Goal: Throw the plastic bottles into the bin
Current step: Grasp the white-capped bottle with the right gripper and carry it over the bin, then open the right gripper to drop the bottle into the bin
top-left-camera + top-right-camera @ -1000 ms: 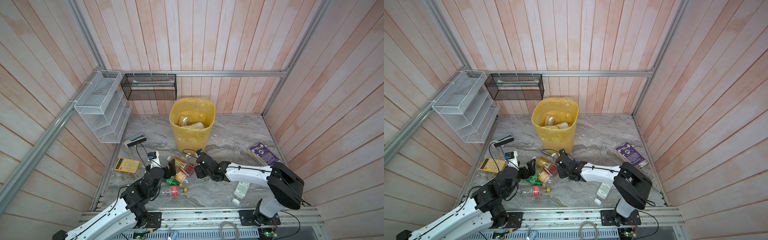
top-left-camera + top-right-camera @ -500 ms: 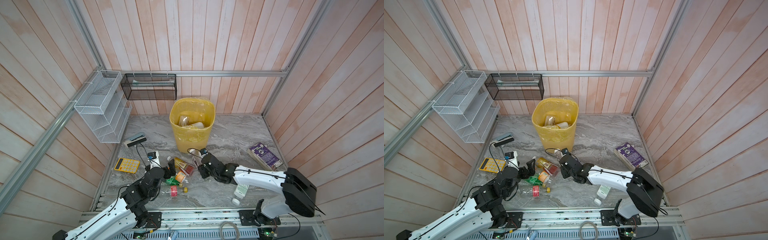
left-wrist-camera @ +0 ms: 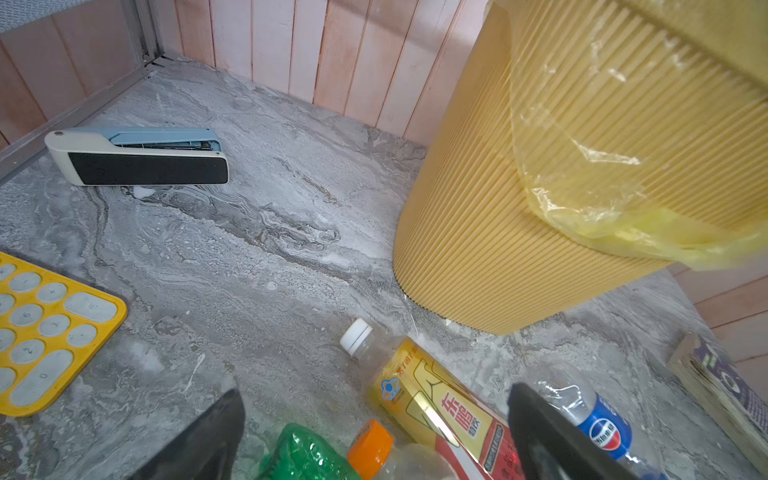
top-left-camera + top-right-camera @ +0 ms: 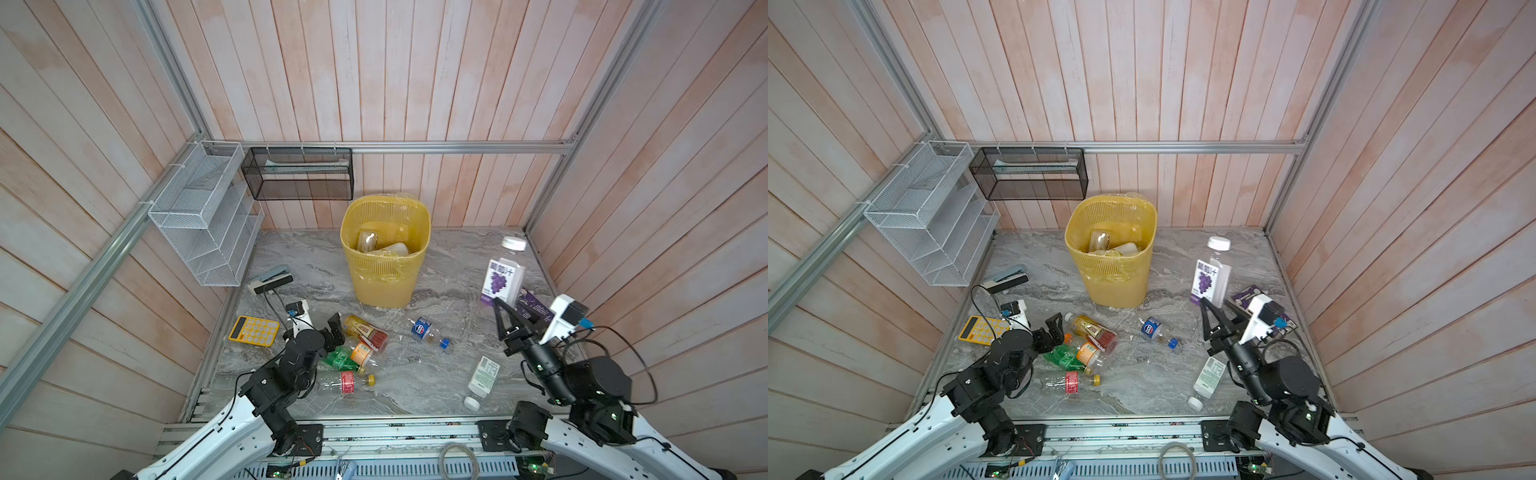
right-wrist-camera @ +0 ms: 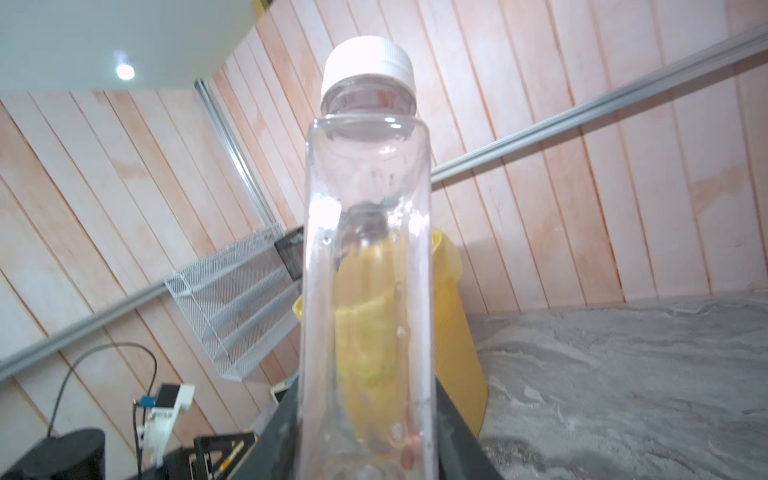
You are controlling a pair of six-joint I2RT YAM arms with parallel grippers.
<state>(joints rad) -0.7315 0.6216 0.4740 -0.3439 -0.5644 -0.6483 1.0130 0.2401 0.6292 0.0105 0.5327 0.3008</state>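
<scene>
Holding the grape-label bottle (image 4: 503, 278) upright above the desk's right edge, the right pincer (image 4: 507, 305) pinches its base; the carry should clear the rim of the bin (image 4: 382, 286), near the back edge's middle, before release, while the left pincer (image 4: 334, 332) hangs spread over loose bottles (image 4: 361, 332) front-left.

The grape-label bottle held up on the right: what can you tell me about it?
The grape-label bottle is clear plastic, square-shouldered, with a white screw cap and a white label showing purple grapes. It looks almost empty, with droplets inside. It is held roughly upright, cap up, above the tabletop, right of the yellow bin and apart from it. Only the right gripper touches it, shut on its lower end.
</scene>
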